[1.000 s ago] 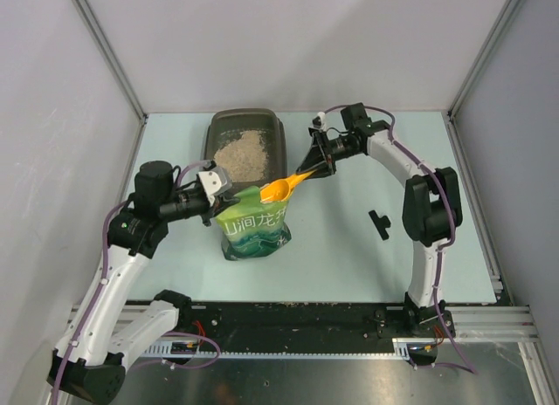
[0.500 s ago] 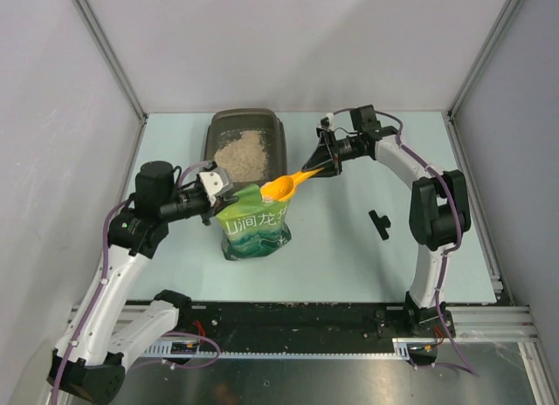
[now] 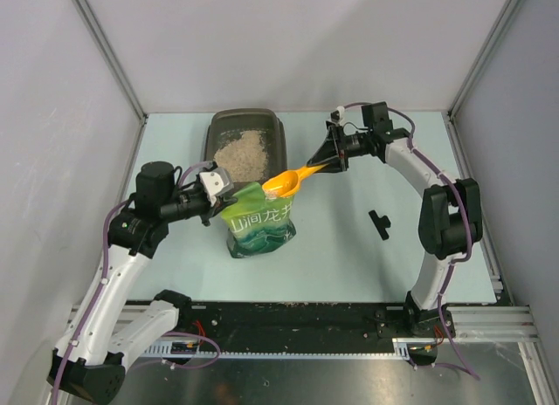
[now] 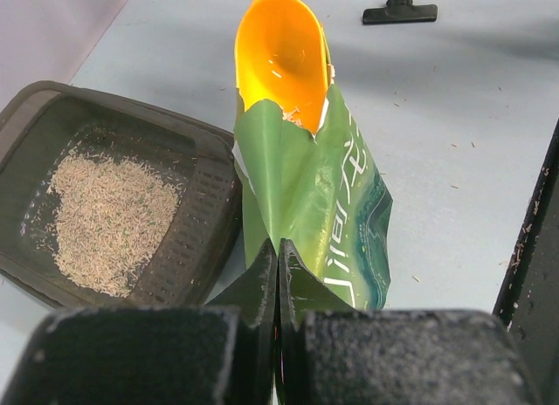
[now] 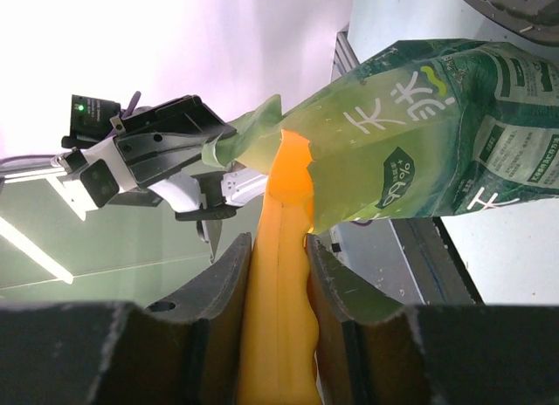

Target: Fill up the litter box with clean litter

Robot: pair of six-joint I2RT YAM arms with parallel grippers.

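Observation:
The dark litter box (image 3: 212, 131) sits at the back of the table with a patch of beige litter (image 3: 240, 152) in it; it also shows in the left wrist view (image 4: 196, 222) with the litter (image 4: 109, 217). A green pouch (image 3: 258, 229) stands in front of it. My left gripper (image 3: 220, 198) is shut on the pouch's left top edge (image 4: 278, 248). My right gripper (image 3: 329, 164) is shut on the handle of an orange scoop (image 3: 284, 183), whose bowl (image 4: 279, 51) sits at the pouch's open mouth. The scoop bowl holds a little litter.
A black clip (image 3: 379, 223) lies on the table to the right of the pouch, also in the left wrist view (image 4: 400, 7). Grey walls stand close on the left, back and right.
My right arm has drawn back to the right, pulling the orange scoop slightly right and out at the pouch mouth. The pouch has shifted a little right. The left arm has barely moved.

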